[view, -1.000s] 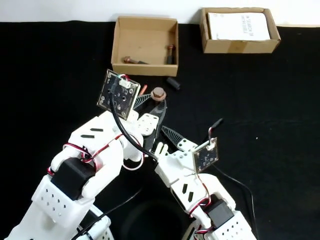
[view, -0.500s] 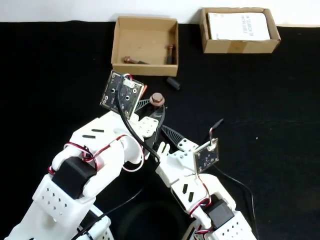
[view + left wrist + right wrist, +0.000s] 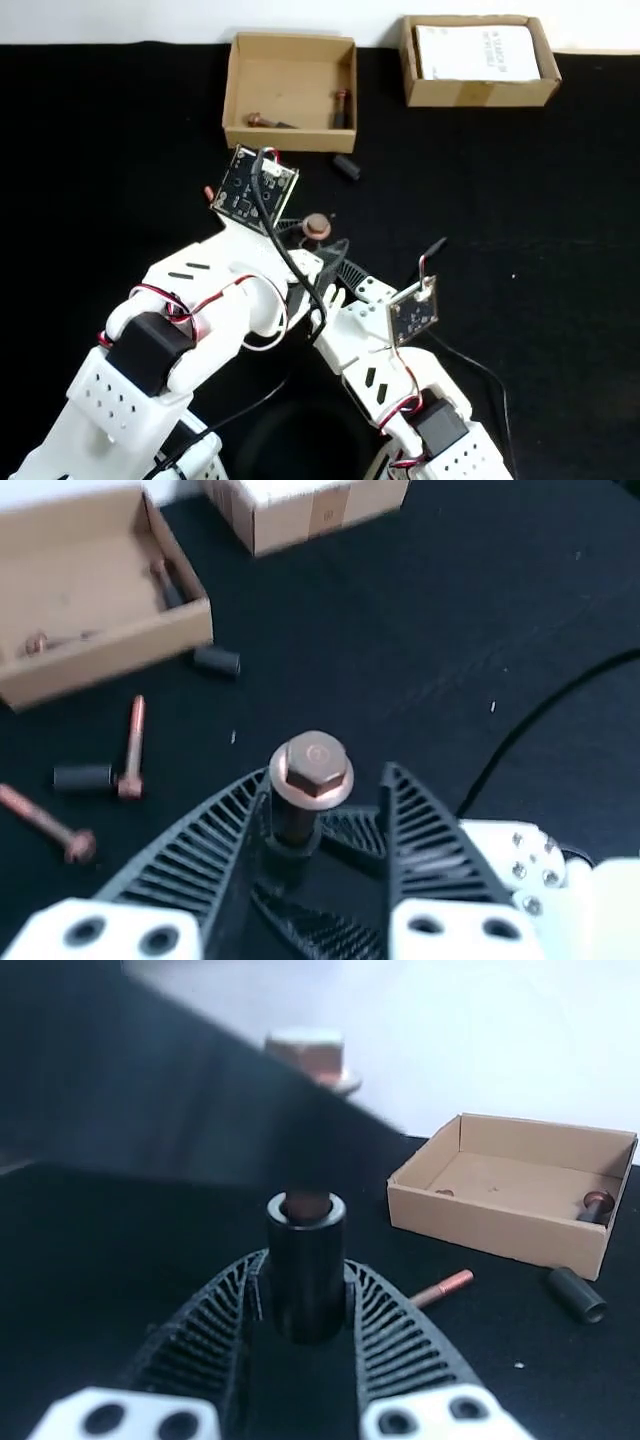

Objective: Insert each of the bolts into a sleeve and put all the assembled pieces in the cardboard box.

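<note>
Two grippers meet over the black table (image 3: 560,200), a little short of the open brown cardboard box (image 3: 288,140). The right gripper (image 3: 305,1265) is clenched on an upright black cylindrical sleeve (image 3: 305,1280), with a ribbed finger pressed against each side. A copper-coloured hex-headed bolt (image 3: 311,770) stands in the sleeve's mouth, its head well above the rim. The left gripper (image 3: 330,772) straddles that head with its fingers released: one finger (image 3: 225,830) sits just beside the shank, and the other (image 3: 420,825) is set off by a visible gap (so the bolt rests in the sleeve alone). In the cardboard box, one assembled piece (image 3: 262,120) lies along the near wall. Another assembled piece (image 3: 341,105) lies against the side wall facing the second cardboard box (image 3: 478,92), which holds white paper. A strip of open table separates the grippers from the box's near wall. A short loose black sleeve (image 3: 346,166) lies in that strip, just off the box's corner. On the left arm's side, a loose copper bolt (image 3: 132,745) lies with its head touching another black sleeve (image 3: 82,776), and a third bolt (image 3: 45,825) lies near them. A thin black cable (image 3: 480,368) crosses the table beside the right arm.
</note>
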Controlling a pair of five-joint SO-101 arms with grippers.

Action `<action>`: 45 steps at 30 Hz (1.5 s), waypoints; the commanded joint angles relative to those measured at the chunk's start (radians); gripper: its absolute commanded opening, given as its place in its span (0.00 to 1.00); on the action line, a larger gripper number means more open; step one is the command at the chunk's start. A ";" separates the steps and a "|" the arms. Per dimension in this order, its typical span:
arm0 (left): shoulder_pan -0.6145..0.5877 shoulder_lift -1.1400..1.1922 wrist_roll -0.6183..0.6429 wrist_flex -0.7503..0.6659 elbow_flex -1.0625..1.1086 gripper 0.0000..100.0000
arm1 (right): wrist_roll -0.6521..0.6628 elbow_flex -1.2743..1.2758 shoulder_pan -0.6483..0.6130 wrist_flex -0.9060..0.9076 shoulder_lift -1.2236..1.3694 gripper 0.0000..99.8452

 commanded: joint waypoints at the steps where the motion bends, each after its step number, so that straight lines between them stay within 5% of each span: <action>1: 0.004 -0.001 0.011 0.026 -0.061 0.19 | 0.000 0.122 -0.004 0.002 -0.012 0.01; 20: -0.041 -0.001 -0.018 0.157 -0.189 0.21 | 0.000 0.122 -0.001 0.002 -0.004 0.01; 30: -0.550 -0.001 -0.021 0.157 -0.341 0.16 | 0.041 -0.028 0.228 -0.074 0.045 0.01; 37: -0.774 -0.008 -0.044 0.084 0.082 0.16 | 0.058 -0.242 0.265 -0.295 0.470 0.01; 45: -0.835 -0.010 -0.176 -0.130 0.355 0.11 | 0.063 -0.653 0.329 -0.610 1.156 0.01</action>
